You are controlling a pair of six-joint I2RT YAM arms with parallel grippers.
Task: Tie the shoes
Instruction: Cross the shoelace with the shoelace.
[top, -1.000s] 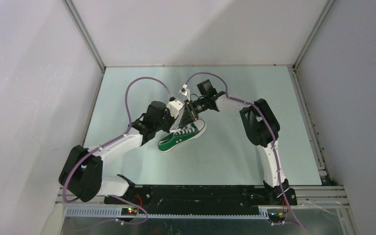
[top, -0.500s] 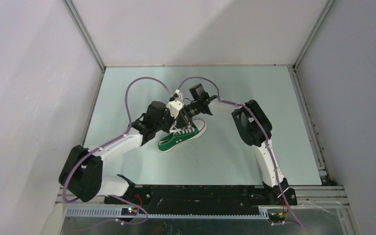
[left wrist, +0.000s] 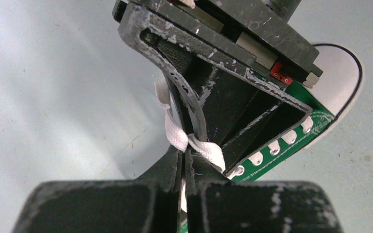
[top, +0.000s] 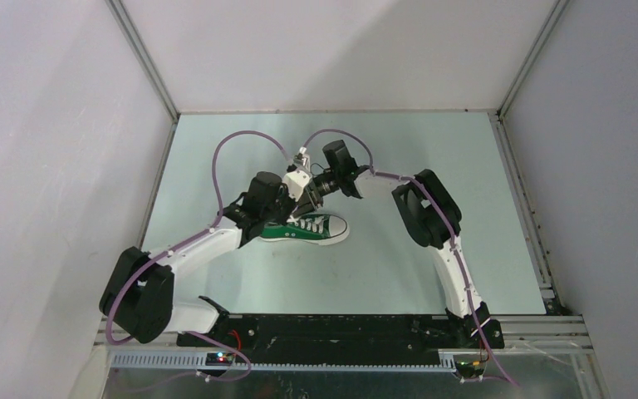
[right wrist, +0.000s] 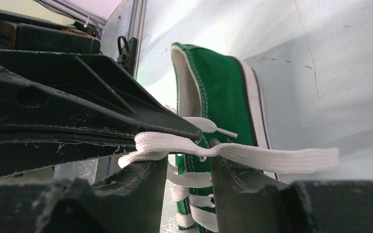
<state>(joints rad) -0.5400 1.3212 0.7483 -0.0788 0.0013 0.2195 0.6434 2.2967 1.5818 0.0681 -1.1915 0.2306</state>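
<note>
The shoes are one small green sneaker point(top: 303, 230) with a white toe cap, lying on the table with its toe to the right. My left gripper point(left wrist: 188, 155) is shut on a white lace point(left wrist: 177, 138) just above the eyelets; in the top view this left gripper point(top: 297, 199) hangs over the shoe's heel end. My right gripper point(right wrist: 188, 158) is open, and a flat lace point(right wrist: 272, 159) lies draped across its two fingertips, not pinched. In the right wrist view the sneaker point(right wrist: 218, 97) shows behind the fingers. The right gripper point(top: 309, 187) nearly touches the left one.
The pale green table point(top: 432, 150) is walled by white panels on three sides. Purple cables point(top: 241, 141) loop above both wrists. A black rail point(top: 332, 328) with the arm bases runs along the near edge.
The right gripper has opened, letting go of the lace it pinched. The shoe has turned from a slant to lie straight across the table. The right arm shifted slightly left.
</note>
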